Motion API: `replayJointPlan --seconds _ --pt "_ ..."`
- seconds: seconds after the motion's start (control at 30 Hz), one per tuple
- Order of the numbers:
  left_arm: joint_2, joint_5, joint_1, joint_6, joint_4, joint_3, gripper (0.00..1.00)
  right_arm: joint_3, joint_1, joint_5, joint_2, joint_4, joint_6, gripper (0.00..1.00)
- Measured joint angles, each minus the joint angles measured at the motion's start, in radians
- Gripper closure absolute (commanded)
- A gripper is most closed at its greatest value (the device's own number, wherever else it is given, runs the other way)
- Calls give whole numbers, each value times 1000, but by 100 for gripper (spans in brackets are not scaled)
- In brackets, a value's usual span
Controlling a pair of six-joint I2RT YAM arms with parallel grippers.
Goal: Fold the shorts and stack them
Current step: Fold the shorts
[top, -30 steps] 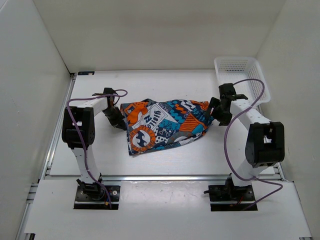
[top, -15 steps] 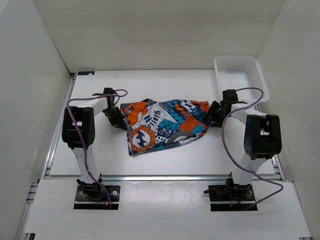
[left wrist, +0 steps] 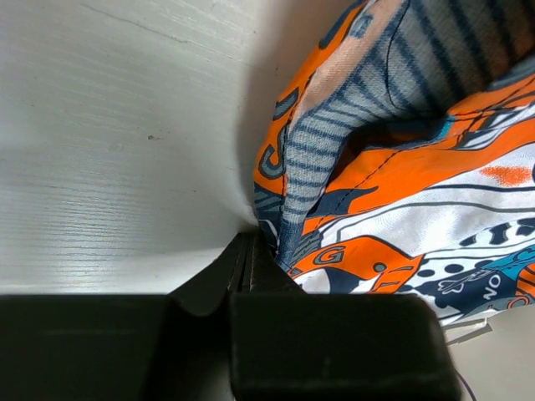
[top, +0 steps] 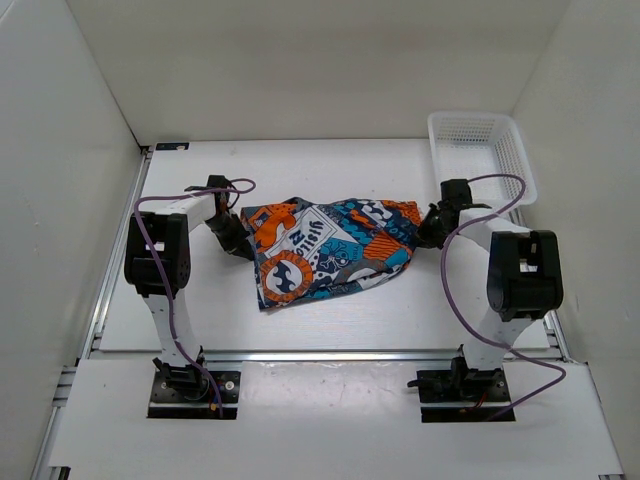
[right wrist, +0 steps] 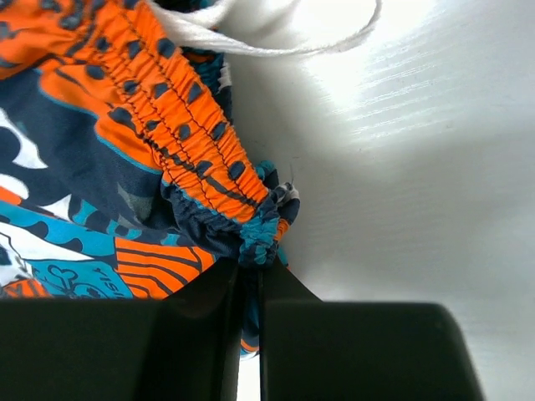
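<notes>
The printed shorts lie spread between the two arms on the white table. My left gripper is shut on the left edge of the shorts, its black fingers pinching the fabric low on the table. At the right end my right gripper is shut on the gathered orange waistband, with the cloth bunched between its fingers. A white drawstring loops beyond the waistband.
A white mesh basket stands at the back right corner, just behind the right arm. White walls close in the table on three sides. A metal rail runs along the front edge.
The right gripper has dropped to the right edge of the shorts and closed on the waistband. The left gripper stays shut on the left edge.
</notes>
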Motion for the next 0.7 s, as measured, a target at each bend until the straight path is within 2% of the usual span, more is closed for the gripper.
replayJointPlan --seconds 0.27,0.53,0.7 --pt "1 2 0 5 0 1 90 67 128 166 -126 -96 -32 99" --pt "8 10 0 8 -2 8 90 250 379 325 -154 -175 -62 99" --pt "8 11 0 10 -2 8 90 354 533 415 -119 -232 -68 99"
